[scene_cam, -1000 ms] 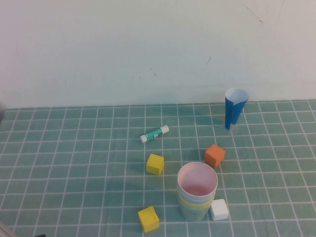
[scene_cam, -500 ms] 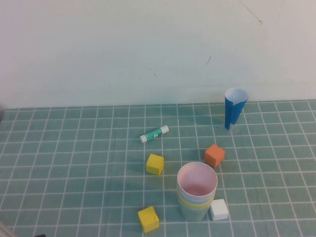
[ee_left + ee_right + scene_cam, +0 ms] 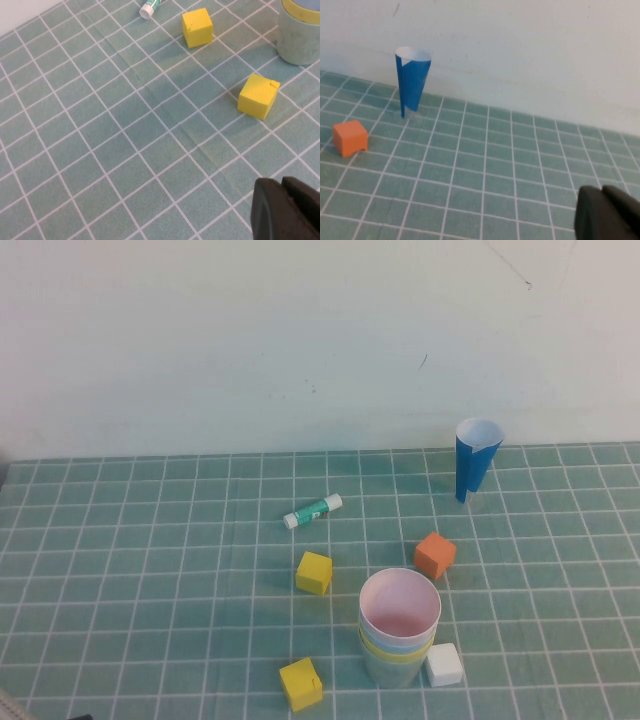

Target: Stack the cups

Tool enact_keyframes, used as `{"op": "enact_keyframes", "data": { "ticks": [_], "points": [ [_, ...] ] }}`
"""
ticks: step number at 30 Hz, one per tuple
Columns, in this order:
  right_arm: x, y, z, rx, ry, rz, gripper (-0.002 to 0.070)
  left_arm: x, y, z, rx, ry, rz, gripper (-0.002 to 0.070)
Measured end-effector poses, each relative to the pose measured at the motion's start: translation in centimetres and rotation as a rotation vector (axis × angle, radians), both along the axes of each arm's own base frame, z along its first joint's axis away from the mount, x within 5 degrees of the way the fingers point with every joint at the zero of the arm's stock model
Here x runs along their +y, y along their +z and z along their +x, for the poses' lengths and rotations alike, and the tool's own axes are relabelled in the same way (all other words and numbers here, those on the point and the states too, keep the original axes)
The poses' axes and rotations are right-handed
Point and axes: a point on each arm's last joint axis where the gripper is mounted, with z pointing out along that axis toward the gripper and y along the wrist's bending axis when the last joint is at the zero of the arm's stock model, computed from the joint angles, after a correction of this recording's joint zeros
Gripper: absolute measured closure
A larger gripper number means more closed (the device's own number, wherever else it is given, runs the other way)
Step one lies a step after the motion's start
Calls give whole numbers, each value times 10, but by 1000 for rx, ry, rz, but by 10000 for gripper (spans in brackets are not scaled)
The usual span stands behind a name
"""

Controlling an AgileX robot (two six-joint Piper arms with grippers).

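On the mat: cups (image 3: 398, 628) nested in one stack, pink on top, just right of the near yellow cube (image 3: 301, 684).
Progress: stacking looks finished; no loose cup remains.
Left gripper (image 3: 286, 210): closed, empty, near side of that cube.
Right gripper (image 3: 607, 215): closed, empty, well right of the stack.

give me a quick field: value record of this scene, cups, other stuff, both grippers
cups: nested in one upright stack, pink innermost, green outermost, yellow and blue rims between
blocks: white block beside the stack, orange block, two yellow blocks
other: glue stick lying flat, blue paper cone near the wall
left gripper: shut, empty, above mat
right gripper: shut, empty, above mat
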Motion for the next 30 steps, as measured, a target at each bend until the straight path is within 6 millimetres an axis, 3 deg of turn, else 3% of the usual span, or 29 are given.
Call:
{"op": "enact_keyframes", "data": {
  "ticks": [6,30],
  "points": [
    [0,-19,-1,60,-18,47,678,0,0,0,1,0,1,677],
    [-4,-21,-2,86,-97,56,678,0,0,0,2,0,3,677]
  ]
}}
